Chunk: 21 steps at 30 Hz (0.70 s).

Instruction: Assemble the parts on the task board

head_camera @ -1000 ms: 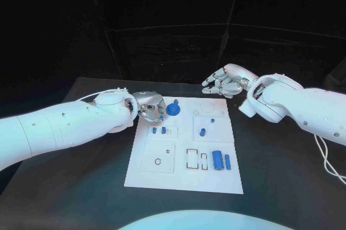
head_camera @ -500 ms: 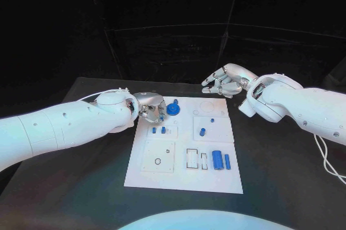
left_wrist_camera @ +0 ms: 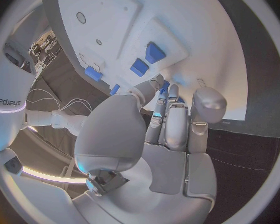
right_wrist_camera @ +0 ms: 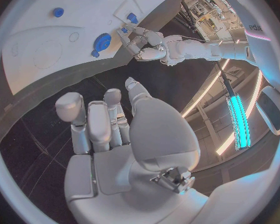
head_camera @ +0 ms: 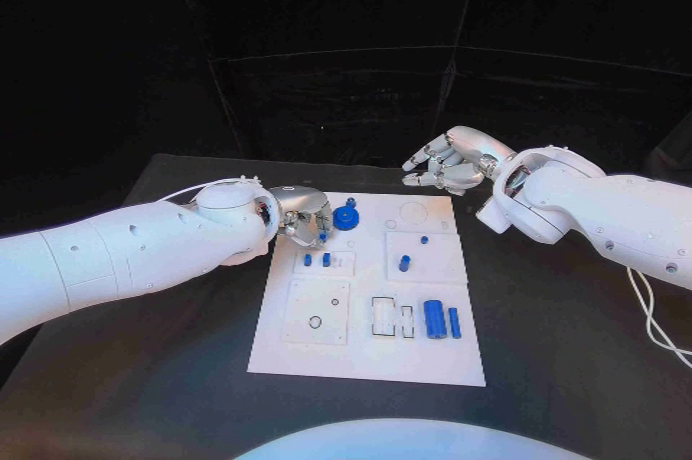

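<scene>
Your left hand (head_camera: 300,220) is barely shifting over the last second, still curled at the white board's (head_camera: 368,355) far left corner beside the blue gear (head_camera: 348,218), whether pinching anything you cannot tell, while your right hand (head_camera: 450,164) is hovering empty, so assembly is stalling.

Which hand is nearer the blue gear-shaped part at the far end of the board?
Left. The left hand sits right beside the blue gear-shaped part, fingers almost at it. The right hand hovers beyond the task board's far edge, well apart.
</scene>
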### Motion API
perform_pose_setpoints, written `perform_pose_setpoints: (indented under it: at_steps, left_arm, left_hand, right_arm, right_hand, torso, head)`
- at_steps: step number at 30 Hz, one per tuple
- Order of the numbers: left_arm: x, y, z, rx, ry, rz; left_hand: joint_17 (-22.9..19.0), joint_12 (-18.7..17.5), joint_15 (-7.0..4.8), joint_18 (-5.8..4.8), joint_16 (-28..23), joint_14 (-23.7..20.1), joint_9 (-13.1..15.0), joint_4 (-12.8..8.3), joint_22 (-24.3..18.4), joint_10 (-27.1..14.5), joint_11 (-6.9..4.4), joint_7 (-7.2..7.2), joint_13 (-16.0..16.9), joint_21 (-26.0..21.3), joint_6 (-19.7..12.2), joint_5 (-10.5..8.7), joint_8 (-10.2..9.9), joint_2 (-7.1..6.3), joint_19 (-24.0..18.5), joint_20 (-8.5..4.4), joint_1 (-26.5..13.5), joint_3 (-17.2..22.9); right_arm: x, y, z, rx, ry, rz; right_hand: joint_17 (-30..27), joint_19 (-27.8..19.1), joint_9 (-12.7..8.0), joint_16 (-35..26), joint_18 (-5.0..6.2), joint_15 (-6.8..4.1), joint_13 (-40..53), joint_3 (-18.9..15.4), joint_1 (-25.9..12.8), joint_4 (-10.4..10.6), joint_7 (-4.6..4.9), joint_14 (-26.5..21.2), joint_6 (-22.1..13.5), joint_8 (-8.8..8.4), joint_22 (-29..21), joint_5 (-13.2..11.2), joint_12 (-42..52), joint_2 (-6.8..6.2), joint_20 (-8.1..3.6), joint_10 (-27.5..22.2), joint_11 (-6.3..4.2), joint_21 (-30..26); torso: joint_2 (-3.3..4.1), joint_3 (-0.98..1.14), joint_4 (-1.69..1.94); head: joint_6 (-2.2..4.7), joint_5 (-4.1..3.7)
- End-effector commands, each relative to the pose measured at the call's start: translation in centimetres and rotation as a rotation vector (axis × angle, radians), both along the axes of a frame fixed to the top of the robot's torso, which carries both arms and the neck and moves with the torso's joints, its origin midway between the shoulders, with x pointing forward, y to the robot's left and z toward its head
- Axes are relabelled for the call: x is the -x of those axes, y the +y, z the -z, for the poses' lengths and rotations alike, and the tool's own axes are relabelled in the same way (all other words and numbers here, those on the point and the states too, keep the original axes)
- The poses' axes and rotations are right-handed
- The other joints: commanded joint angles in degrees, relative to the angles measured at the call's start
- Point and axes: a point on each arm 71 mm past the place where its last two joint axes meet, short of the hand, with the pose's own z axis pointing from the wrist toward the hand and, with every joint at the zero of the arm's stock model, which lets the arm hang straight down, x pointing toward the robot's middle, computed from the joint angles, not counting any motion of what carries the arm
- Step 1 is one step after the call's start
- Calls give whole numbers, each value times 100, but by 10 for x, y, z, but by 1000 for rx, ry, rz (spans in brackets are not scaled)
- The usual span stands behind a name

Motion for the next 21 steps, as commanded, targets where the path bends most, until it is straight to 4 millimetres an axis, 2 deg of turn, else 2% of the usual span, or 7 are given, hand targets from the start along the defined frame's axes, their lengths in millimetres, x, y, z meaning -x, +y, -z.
perform_pose_setpoints:
  at_steps: [1, 9, 12, 15, 19, 21]
  left_arm:
    - [0, 0, 0, -2, 6, -6]
    - [0, 3, -1, 7, 0, -10]
    - [0, 6, -1, 10, -2, -15]
    - [0, 9, -2, 19, -6, -22]
    - [1, 17, -4, 60, -15, -35]
    - [1, 24, -7, 131, -1, -64]
  left_hand:
    - [-42, -80, 60, -12, -37, 31, -11, 11, -60, -133, 12, 15, -10, -82, -97, 4, -82, -49, -69, 20, -13, -38]
    - [-125, -231, 97, 26, -71, 4, -6, 12, -204, -380, 57, 51, -5, -253, -242, 4, -226, -87, -135, 62, 17, -118]
    - [-130, -255, 102, 33, -67, 4, -9, 13, -225, -428, 63, 51, 0, -279, -310, 4, -281, -96, -143, 72, 30, -150]
    - [-165, -288, 110, 46, -81, -4, -5, 17, -272, -505, 75, 66, 0, -333, -349, 4, -320, -103, -158, 82, 43, -192]
    - [-215, -353, 130, 63, -99, -16, 2, 29, -351, -674, 104, 84, -2, -425, -386, 4, -368, -105, -182, 104, 76, -266]
    - [-323, -360, 138, 95, -163, -46, 5, 42, -491, -707, 109, 91, 1, -577, -381, 4, -374, -99, -230, 109, 82, -291]
  right_arm:
    - [0, 1, -2, -6, -13, -1]
    - [-1, -1, -1, 2, -9, 9]
    - [-1, -2, -1, 12, -10, 14]
    - [-1, -4, 0, 40, -17, 17]
    - [-2, -6, 1, 110, -44, 10]
    - [-1, -6, 1, 166, -71, 1]
  right_hand:
    - [2, -26, -5, -22, 50, -40, -2, -3, 3, 32, -1, 84, -25, 20, -8, 32, 13, 70, 11, -17, -10, -16]
    - [-29, -73, -9, -54, 65, -39, -87, -14, 6, 32, 3, 78, -41, 16, -83, 30, -79, 58, 11, -80, -7, -64]
    - [-283, -298, -17, -296, 128, -27, -800, -19, 23, 44, 18, -4, -100, -4, -415, 18, -873, 56, 19, -597, 6, -288]
    - [-408, -402, -11, -440, 156, -22, -962, -15, 74, 32, 19, -47, -102, 10, -574, -14, -1045, 42, 26, -660, 12, -416]
    - [-804, -577, 7, -840, 206, -27, -1293, 43, 264, -66, 8, -165, 17, 78, -851, -174, -1431, 3, 23, -840, 10, -635]
    - [-1034, -615, -1, -1080, 225, -6, -1702, 118, 374, -115, 35, -202, 91, 86, -946, -352, -1866, -24, 15, -879, 4, -728]
  torso:
    - [0, -1, 6]
    - [-3, -2, 5]
    - [-3, -2, 4]
    - [-4, -4, 5]
    - [-4, -6, 2]
    - [-4, -7, 3]
  head:
    - [-2, -5]
    - [7, -4]
    - [12, -6]
    - [29, -10]
    - [43, -18]
    - [55, -25]
